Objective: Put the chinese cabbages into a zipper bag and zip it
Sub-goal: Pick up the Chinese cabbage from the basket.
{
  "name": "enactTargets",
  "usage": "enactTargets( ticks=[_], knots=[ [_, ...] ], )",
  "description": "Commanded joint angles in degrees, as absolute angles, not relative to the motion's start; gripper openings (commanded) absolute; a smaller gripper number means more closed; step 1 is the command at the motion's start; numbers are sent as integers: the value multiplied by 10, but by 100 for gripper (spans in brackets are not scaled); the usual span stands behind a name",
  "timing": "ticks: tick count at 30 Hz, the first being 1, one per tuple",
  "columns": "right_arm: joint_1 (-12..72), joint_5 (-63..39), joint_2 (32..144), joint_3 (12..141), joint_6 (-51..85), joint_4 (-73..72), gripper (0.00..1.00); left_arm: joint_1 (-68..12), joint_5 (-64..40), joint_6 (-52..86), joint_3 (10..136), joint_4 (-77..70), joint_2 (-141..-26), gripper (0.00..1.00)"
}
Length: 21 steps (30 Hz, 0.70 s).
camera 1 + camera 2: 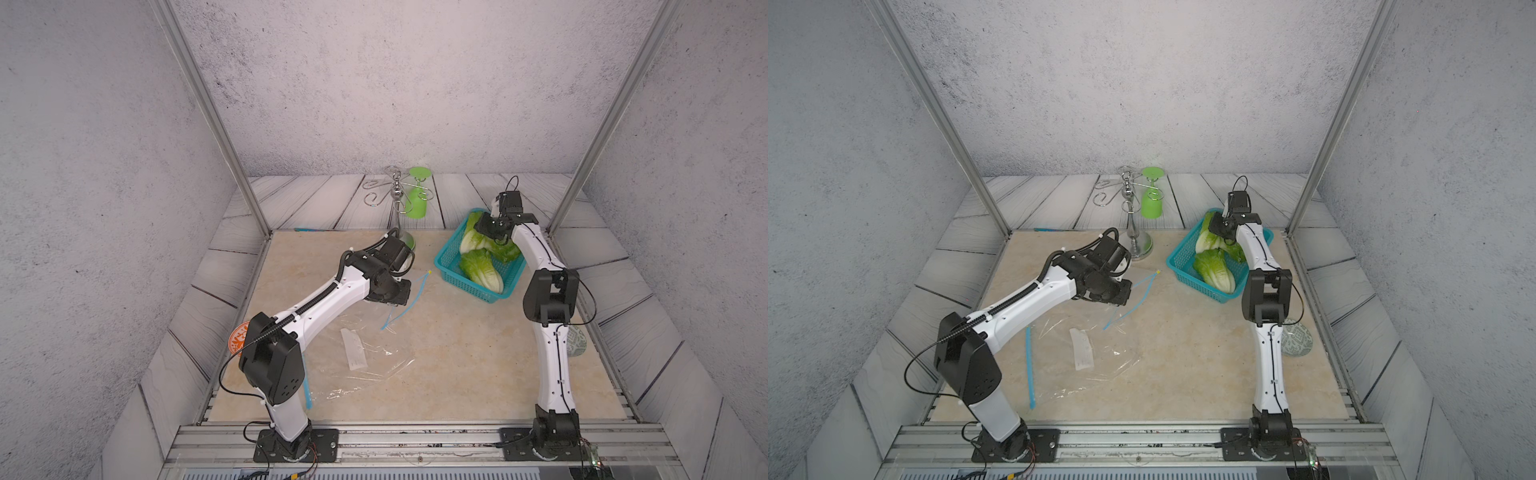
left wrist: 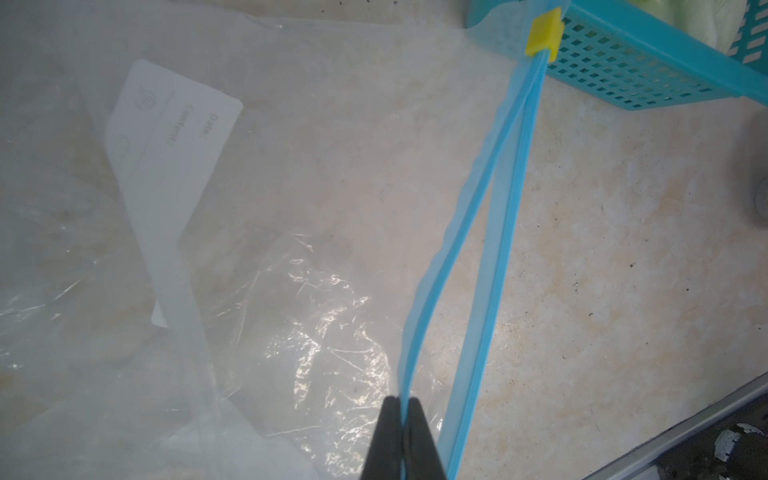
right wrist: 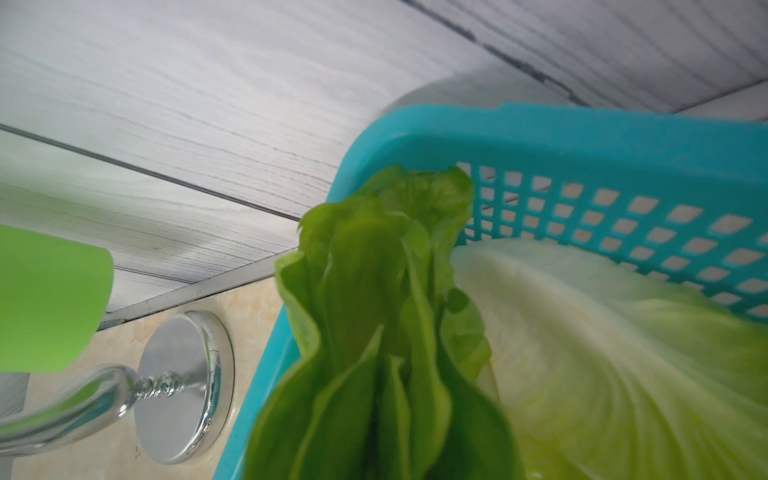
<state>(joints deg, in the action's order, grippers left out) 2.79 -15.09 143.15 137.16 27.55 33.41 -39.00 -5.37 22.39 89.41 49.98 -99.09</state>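
Observation:
The clear zipper bag (image 1: 374,353) (image 1: 1100,353) lies crumpled on the beige mat with its mouth open. My left gripper (image 2: 402,415) is shut on one blue zip strip (image 2: 449,266) and holds that lip up; the yellow slider (image 2: 543,33) (image 1: 429,272) sits at the far end. Three chinese cabbages lie in a teal basket (image 1: 478,291) (image 1: 1200,286) at the back right; the nearest one (image 1: 482,270) is untouched. My right gripper (image 1: 492,232) (image 3: 386,415) is down in the basket, closing on the bunched green leaves of a cabbage (image 3: 374,291). The leaves hide its fingers.
A chrome glass rack (image 1: 397,195) with a green goblet (image 1: 417,199) hanging on it stands behind the bag, left of the basket. An orange coaster (image 1: 240,337) lies by the left arm and a patterned disc (image 1: 1296,338) by the right arm. Metal posts flank the mat.

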Motion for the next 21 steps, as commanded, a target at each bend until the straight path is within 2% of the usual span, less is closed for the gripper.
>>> enactTargets(
  ticks=[1,10,15,21],
  knots=[
    [22,-187,1344,1336,294,294,28,-385,-38,235,902,505,-975,0],
    [27,-222,1113,1105,361,136,25,-381,-70,272,911,464,-971,0],
    [37,-207,1004,973,386,82,25,-381,-81,278,917,447,-971,0],
    [76,-205,857,774,511,-78,14,-381,-100,297,937,440,-984,0]
  ],
)
